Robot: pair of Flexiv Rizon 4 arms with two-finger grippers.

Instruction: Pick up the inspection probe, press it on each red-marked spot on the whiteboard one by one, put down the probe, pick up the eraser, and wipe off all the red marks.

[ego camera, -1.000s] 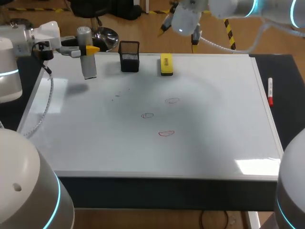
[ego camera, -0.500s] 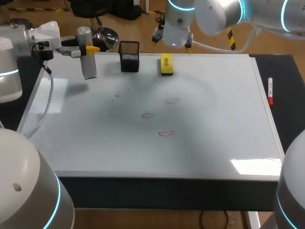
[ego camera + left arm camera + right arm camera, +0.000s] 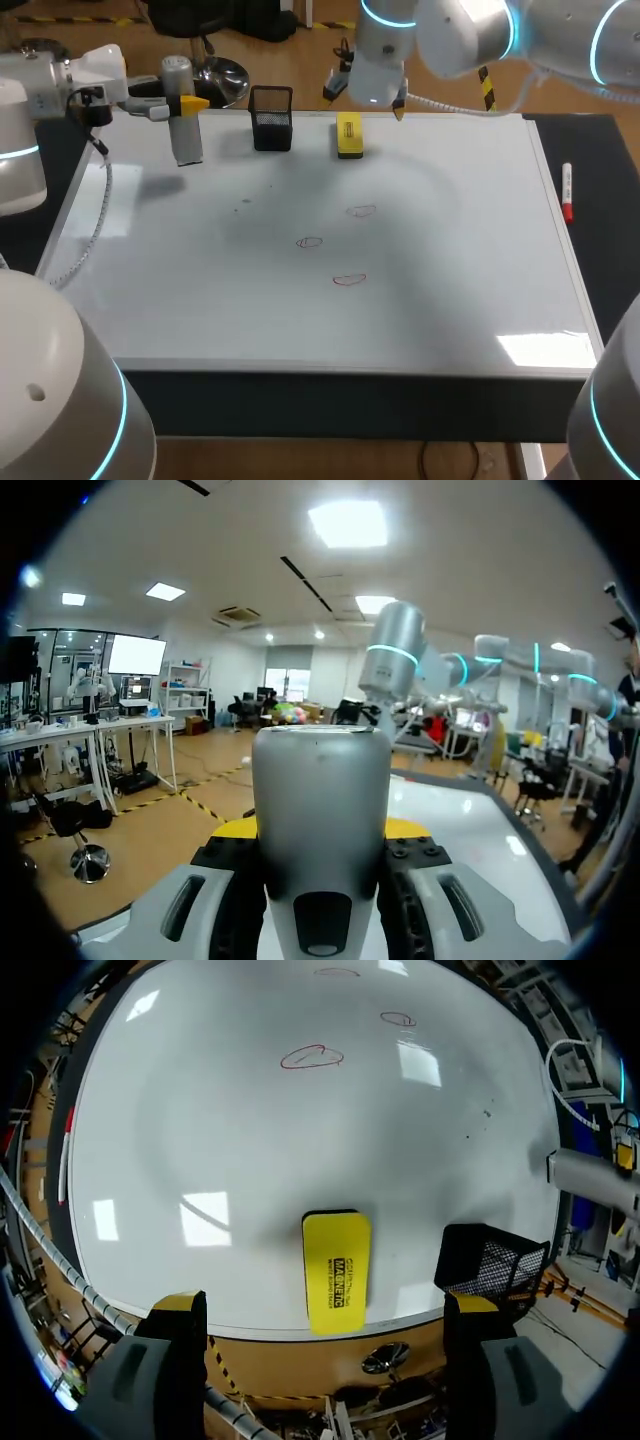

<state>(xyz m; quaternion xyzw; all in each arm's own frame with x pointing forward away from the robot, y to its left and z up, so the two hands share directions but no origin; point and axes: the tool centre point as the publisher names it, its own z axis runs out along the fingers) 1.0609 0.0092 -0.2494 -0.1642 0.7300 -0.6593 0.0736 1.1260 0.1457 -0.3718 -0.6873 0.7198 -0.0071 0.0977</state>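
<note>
Gripping a grey cylindrical probe (image 3: 184, 140) — left claw (image 3: 186, 103).

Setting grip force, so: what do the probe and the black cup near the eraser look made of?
The probe: smooth matte grey shell with soft sheen, likely plastic, possibly painted metal. The black cup: fine wire mesh, probably metal; grid-patterned walls.

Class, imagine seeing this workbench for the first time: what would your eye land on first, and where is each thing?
The yellow eraser lies at the far edge of the whiteboard, with the right hand hanging open above it. Over the far left corner, the left hand grips a grey probe upright. Three small red marks sit near the board's middle.
</note>
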